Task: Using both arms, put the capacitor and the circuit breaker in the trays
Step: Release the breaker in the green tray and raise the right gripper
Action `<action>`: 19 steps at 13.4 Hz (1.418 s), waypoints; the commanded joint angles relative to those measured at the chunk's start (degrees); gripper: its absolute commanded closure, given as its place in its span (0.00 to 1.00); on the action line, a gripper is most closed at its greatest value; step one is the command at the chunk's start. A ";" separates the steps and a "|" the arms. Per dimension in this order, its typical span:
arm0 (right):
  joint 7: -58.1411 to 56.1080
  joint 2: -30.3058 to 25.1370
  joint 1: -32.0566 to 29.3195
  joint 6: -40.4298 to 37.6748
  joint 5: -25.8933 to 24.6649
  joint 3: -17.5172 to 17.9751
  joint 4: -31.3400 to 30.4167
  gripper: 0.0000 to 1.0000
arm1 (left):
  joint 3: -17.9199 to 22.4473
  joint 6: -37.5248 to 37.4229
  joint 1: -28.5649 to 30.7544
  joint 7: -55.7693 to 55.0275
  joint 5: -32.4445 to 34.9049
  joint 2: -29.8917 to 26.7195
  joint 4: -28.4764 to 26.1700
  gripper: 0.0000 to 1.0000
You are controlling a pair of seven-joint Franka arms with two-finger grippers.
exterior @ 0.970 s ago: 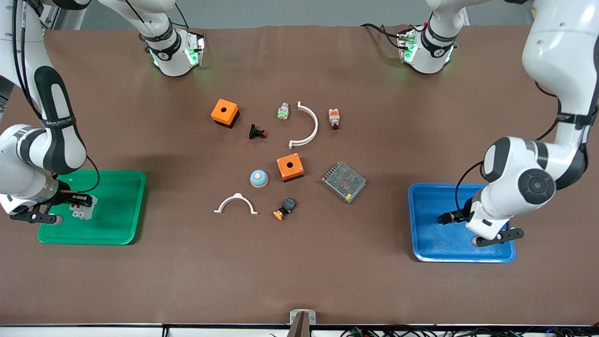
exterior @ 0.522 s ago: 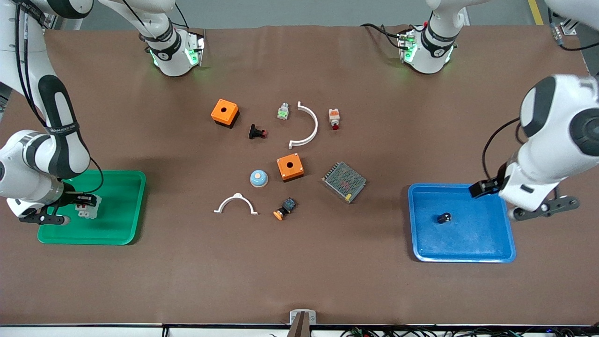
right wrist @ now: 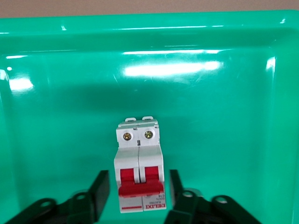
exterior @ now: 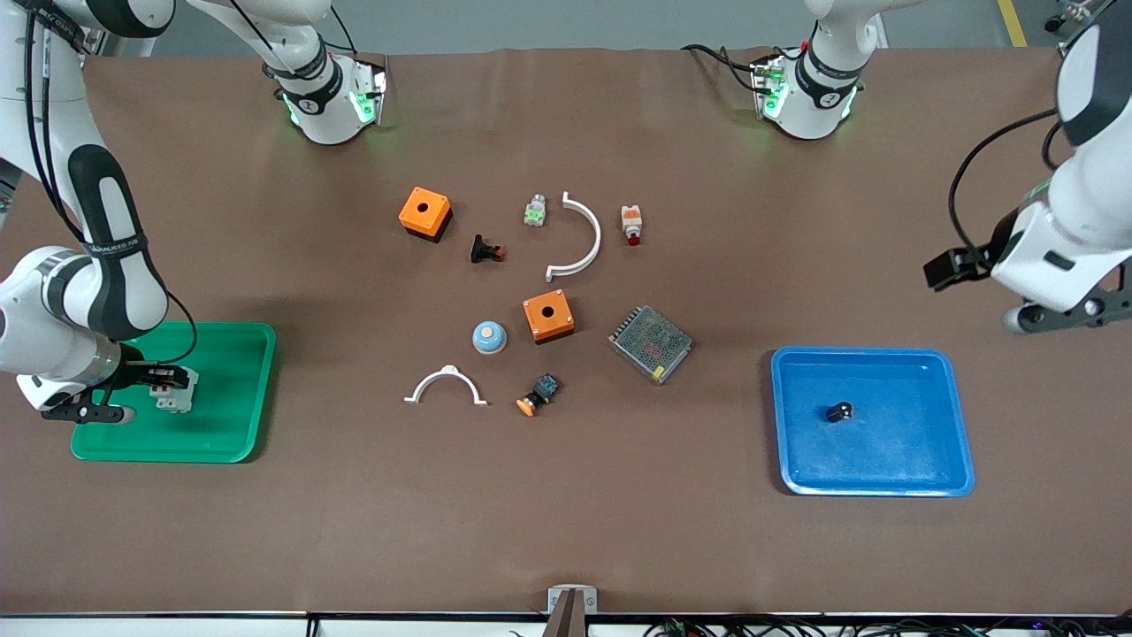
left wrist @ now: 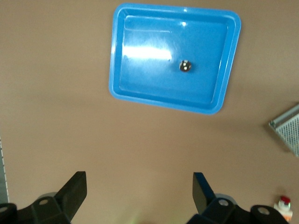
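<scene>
Inside green tray [exterior: 221, 442], light rigid circuit breaker [right wrist: 138, 170] sits between right claw [right wrist: 138, 196] spread fingers, best gripped across flat sides; left claw [left wrist: 140, 193] spread, empty.

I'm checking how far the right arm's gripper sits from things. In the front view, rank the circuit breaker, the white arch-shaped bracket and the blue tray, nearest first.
From the right gripper, over the green tray:
1. Light-grey circuit breaker with red levers, in the green tray, between the open fingers.
2. White arch-shaped bracket, mid-table.
3. Blue tray, at the left arm's end.
</scene>
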 commanded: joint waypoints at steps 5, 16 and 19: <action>1.83 -1.94 1.91 -11.82 1.01 1.29 6.44 0.00 | 17.87 -3.63 -10.13 15.71 -7.00 -9.01 -0.86 0.00; 15.37 -23.37 12.99 -36.44 -0.13 1.20 7.15 0.00 | 26.15 -3.55 -17.70 16.97 -8.24 -11.31 -2.09 0.00; 14.08 -28.48 13.44 -40.22 -0.83 1.12 8.46 0.00 | 26.06 -3.55 -17.70 16.70 -8.33 -11.31 -2.00 0.00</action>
